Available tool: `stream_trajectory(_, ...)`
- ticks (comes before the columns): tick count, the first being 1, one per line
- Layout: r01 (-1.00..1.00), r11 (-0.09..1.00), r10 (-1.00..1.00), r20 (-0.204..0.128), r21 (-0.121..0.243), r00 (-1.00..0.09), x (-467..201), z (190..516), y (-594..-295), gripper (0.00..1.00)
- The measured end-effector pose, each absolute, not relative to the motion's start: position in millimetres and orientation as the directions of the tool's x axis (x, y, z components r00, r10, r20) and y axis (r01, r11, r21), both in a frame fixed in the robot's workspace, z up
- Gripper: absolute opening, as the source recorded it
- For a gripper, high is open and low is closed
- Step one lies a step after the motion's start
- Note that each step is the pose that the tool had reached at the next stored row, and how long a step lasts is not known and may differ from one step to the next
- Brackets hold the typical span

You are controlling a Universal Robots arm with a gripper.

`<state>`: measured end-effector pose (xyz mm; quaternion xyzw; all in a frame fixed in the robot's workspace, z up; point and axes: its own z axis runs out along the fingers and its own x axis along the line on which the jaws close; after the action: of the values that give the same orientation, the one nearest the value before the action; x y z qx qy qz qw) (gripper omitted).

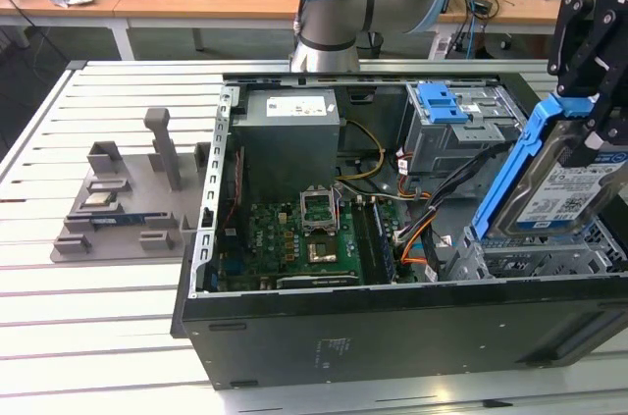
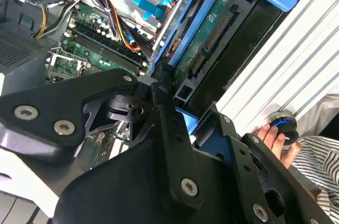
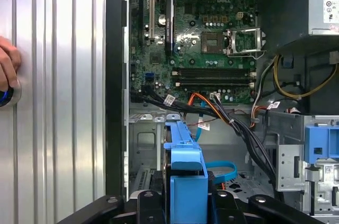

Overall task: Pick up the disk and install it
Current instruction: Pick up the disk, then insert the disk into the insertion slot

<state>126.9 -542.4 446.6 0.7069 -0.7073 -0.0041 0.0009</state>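
Clamping the disk between my jaws, I hold it in the air over the open computer case, above the corner at the exterior view's right, by the case's near wall. My gripper grips it by its upper end, the fingers pressed onto the disk's two broad faces. The disk hangs steeply tilted, its white and blue label facing the exterior view. Its lower end is down by the grey drive cage; I cannot tell whether they touch.

In both wrist views the disk juts out from my gripper, with the motherboard beyond it. The power supply sits at the case's far wall, and a blue bracket tops another cage beside it.

A person's hand rests on a round knob on the slatted table, just outside the case.
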Motion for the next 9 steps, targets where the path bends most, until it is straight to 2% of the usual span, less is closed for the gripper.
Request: stream_trajectory(9, -1.000, 0.000, -1.000, -0.002, 0.007, 0.000, 126.9, 445.1, -543.6, 0.36)
